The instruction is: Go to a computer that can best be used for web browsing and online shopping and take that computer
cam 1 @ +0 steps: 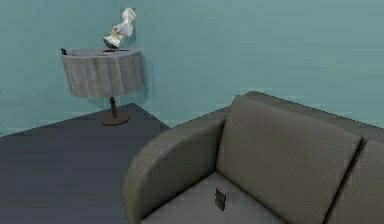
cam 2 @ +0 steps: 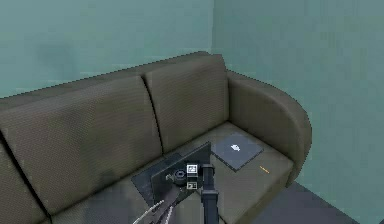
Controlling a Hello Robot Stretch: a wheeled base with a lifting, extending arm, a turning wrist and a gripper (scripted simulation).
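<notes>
A flat, closed dark grey laptop (cam 2: pixel 236 152) lies on the seat of an olive-brown sofa (cam 2: pixel 100 120), near its right armrest. The arm (cam 2: pixel 209 200) rises from the arm side view's bottom edge, with its two white marked squares (cam 2: pixel 186 177) over the seat left of the laptop. The gripper (cam 2: pixel 152 211) reaches left and down from there over the seat cushion. A darker flat patch (cam 2: pixel 165 170) lies on the seat behind it, so I cannot tell whether the gripper holds anything. In the forward view a small dark thing (cam 1: pixel 219 197) rests on the sofa (cam 1: pixel 290 150) seat.
A round grey side table (cam 1: pixel 103 72) on a dark pedestal stands in the teal-walled corner, carrying a white bust (cam 1: pixel 122 30) and a small dark item (cam 1: pixel 64 51). Dark floor (cam 1: pixel 60 170) stretches between it and the sofa. A thin yellowish stick (cam 2: pixel 264 168) lies near the seat's front edge.
</notes>
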